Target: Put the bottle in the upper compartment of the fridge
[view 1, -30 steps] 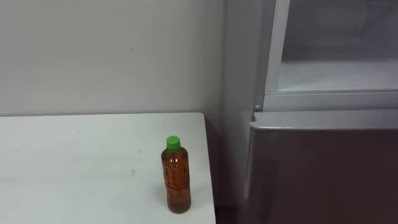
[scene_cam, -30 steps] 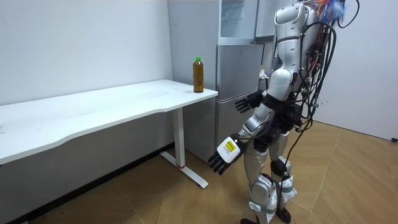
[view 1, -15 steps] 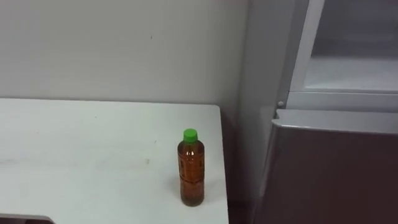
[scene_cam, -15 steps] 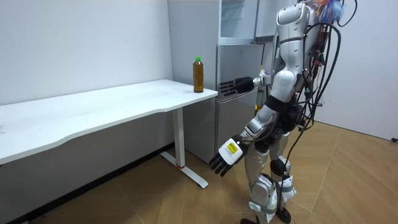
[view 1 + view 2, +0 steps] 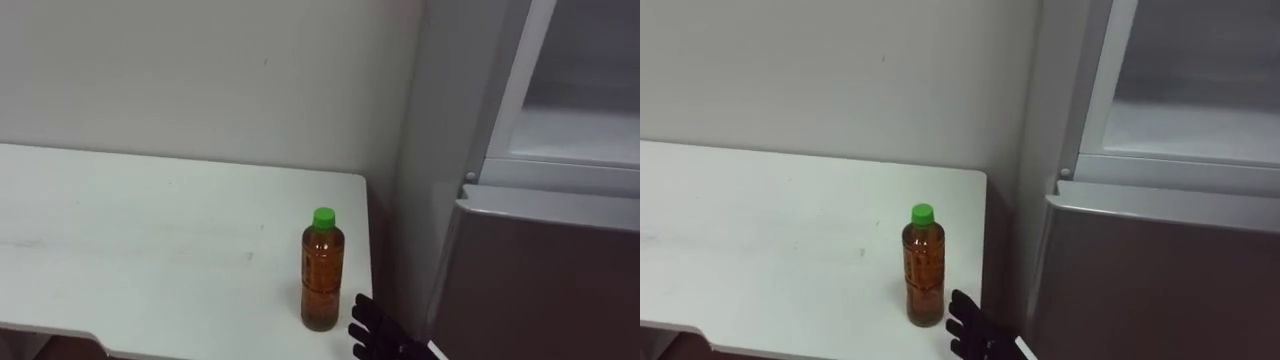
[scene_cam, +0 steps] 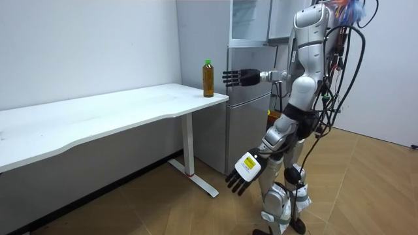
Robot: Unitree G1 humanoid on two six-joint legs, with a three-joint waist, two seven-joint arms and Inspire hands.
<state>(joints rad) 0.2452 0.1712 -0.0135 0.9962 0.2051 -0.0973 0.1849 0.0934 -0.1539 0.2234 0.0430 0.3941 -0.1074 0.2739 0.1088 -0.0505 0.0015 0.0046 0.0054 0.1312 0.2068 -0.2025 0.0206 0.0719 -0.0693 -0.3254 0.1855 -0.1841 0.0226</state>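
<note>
Left eye view: green-capped bottle (image 5: 322,268) stands upright near the right edge of the table (image 5: 150,250), at lower centre of the frame. Right hand (image 5: 375,330) shows at the bottom edge, just right of the bottle and apart from it, fingers straight and spread. Fridge (image 5: 540,270) stands at the right, its upper compartment's inside visible. Room view: left hand (image 6: 243,173) hangs low at lower centre, fingers loosely spread.
</note>
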